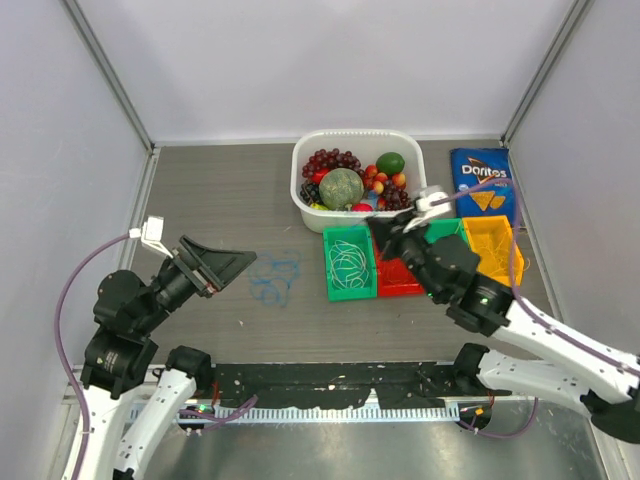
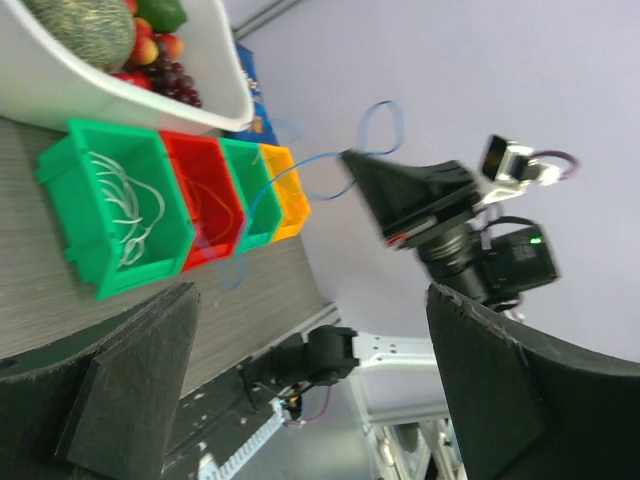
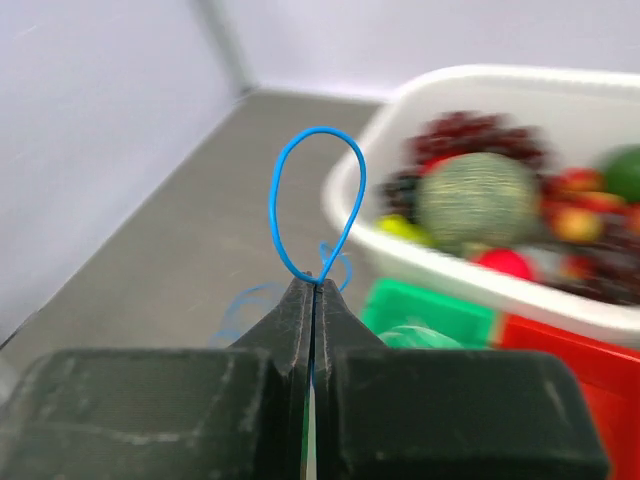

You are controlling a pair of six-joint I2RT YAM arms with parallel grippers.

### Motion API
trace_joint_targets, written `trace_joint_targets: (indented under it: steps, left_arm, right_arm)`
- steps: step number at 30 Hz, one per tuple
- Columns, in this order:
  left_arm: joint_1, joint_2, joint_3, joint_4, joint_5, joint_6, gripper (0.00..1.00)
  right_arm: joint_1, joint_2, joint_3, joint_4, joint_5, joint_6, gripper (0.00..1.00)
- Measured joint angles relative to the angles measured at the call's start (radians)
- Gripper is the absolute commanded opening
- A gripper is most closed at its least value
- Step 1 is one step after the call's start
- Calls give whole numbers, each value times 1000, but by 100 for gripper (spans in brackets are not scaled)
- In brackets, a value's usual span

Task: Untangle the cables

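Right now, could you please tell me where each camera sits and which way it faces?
Top external: above and behind, looking down on the table; the left arm and right arm show.
Left wrist: on the left arm, facing the right gripper; its own open fingers frame the view.
Right wrist: faces the far wall over its shut fingers, which pinch the blue cable.
Shared: all three show the white tub.

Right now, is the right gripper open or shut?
Shut: the right gripper has fingers pressed together, pinching the blue cable.
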Motion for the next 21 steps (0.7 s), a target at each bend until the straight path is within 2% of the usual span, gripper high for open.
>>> trace_joint_targets:
  steps: [6,11,13,16,19,21]
  left_arm:
    - [0,-18,-8,-69,-35,64,100]
    - [0,-22,-47,-68,-25,67,100]
    - [0,-26,-60,-68,-17,65,100]
    - [0,-56,-76,-71,-7,57,100]
    - [0,-100,-77,-73,-1,54,100]
    - [0,-125,-77,-80,-1,54,100]
  right_arm:
    - [-106,-153,107,-261,457,-46,1]
    - [-166,-141,151,-278,762,-128,1]
    - [-222,-111,131,-254,810,-151,1]
    - [-374,-27,75,-218,822,-152,1]
    - [-513,102,53,-255,757,-73,1]
    - [-538,153,49,-296,717,-6,1]
